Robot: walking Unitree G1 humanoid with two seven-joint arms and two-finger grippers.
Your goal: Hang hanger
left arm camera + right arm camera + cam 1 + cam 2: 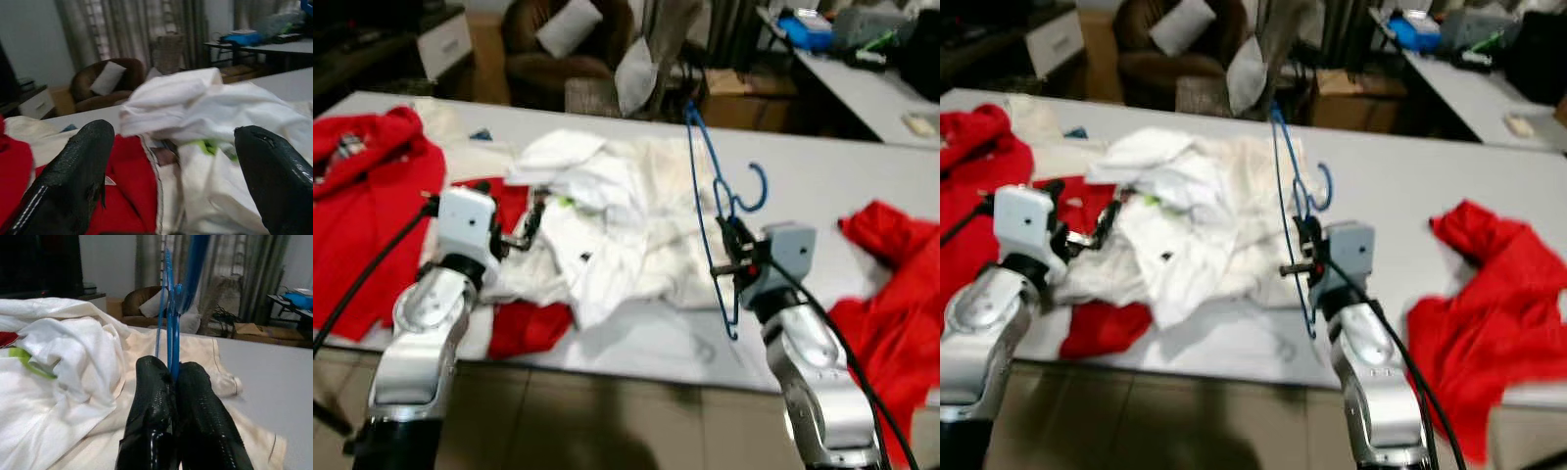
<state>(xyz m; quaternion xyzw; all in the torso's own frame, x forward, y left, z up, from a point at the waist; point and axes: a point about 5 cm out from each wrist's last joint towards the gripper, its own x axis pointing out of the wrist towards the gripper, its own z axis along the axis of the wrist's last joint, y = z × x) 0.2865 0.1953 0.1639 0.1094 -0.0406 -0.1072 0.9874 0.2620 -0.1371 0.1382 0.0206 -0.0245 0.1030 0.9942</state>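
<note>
Currently, left eye view: one blue hanger [717, 211] is held upright over the middle of the white table [862, 176] by the right gripper [732, 257], hook curling toward the table's right side, frame rising toward the far edge. One heap of white clothes [597, 215] covers the table centre. Red garments, four patches counted: one at the left end [362, 196], one behind the left gripper, one by the near edge under the white heap [524, 323], one at the right end [896, 284] spilling over the near edge. The left gripper [524, 230] sits above the left side of the white heap, fingers spread, nothing in them. Bare table lies between the hanger and the right red garment, and along the far edge.

Right eye view: same layout; a strip of bare table runs along the near edge below the hanger. Beyond the far edge stand a brown armchair [1151, 44] and a second table [1469, 83].

Left wrist view: both black fingers [73, 181] wide apart, white cloth and red cloth between and beyond them, no contact visible.

Right wrist view: two fingers [151, 421] pressed together on the hanger's blue wires, which rise straight up from the pinch; white clothes below and to one side, bare table on the other.
</note>
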